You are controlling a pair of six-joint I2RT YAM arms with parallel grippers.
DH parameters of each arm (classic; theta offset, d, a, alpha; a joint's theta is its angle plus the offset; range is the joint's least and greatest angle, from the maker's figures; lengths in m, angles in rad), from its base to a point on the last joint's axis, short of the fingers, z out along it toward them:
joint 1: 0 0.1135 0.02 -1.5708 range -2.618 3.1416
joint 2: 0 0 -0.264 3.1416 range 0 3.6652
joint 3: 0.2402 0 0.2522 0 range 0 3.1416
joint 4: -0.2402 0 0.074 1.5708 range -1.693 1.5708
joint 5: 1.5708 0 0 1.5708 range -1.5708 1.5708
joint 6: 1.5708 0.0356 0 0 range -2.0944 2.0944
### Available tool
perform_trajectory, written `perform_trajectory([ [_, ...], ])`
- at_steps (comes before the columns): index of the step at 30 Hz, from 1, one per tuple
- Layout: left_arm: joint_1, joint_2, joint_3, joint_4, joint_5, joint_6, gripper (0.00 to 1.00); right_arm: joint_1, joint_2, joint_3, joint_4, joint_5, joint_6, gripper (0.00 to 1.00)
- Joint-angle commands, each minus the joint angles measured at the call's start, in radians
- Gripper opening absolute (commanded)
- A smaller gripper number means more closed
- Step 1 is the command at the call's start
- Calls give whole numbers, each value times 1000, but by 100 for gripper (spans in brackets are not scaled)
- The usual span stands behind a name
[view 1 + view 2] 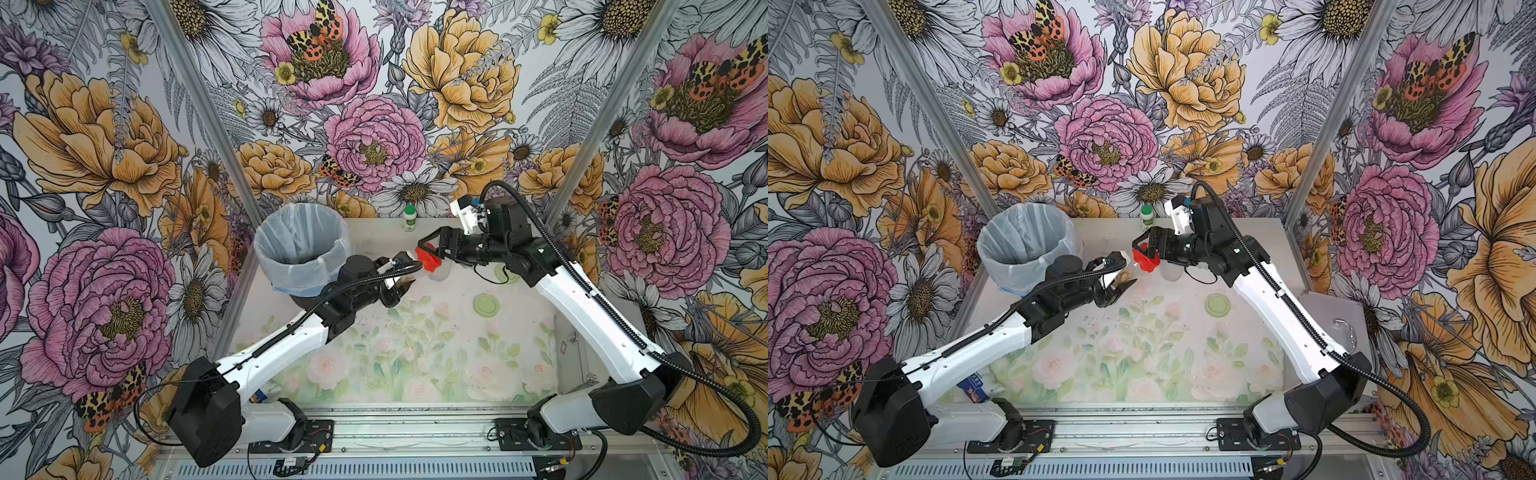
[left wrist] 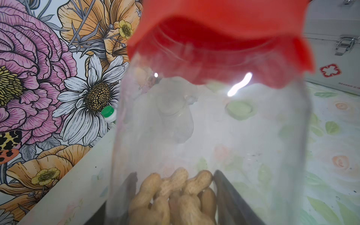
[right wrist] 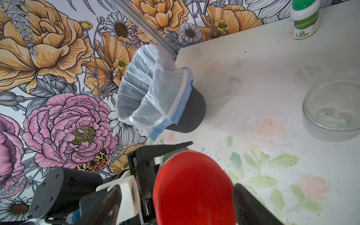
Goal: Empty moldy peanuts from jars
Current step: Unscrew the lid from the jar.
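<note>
Two grippers meet above the far middle of the table point(image 1: 415, 353). Of these, the left gripper point(image 1: 1121, 272) is clenched on the clear jar point(image 2: 214, 126), held off the table and nearly upright, with the peanuts point(image 2: 173, 196) heaped at its base end between the fingers. The right gripper point(image 3: 176, 190) straddles the red lid point(image 1: 429, 258) at the jar's mouth; one finger lies against it, but it is not yet clamped. Just beside the left gripper stands the lined bin point(image 1: 259, 249). Near the right arm sit an empty open jar point(image 3: 331, 111) and a pale green lid point(image 1: 486, 304); a white bottle point(image 1: 410, 218) stands at the back edge.
</note>
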Motion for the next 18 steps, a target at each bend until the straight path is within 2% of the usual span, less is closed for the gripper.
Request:
perform_trajectory([
  [1,-7,-4,17,45,-16,9,32,9,6,7,18,43,-4,89],
  [14,-2,-10,17,42,-20,15,32,25,4,-31,20,68,-17,88],
  [18,-1,-13,17,42,-19,15,32,28,6,-29,18,67,-22,85],
])
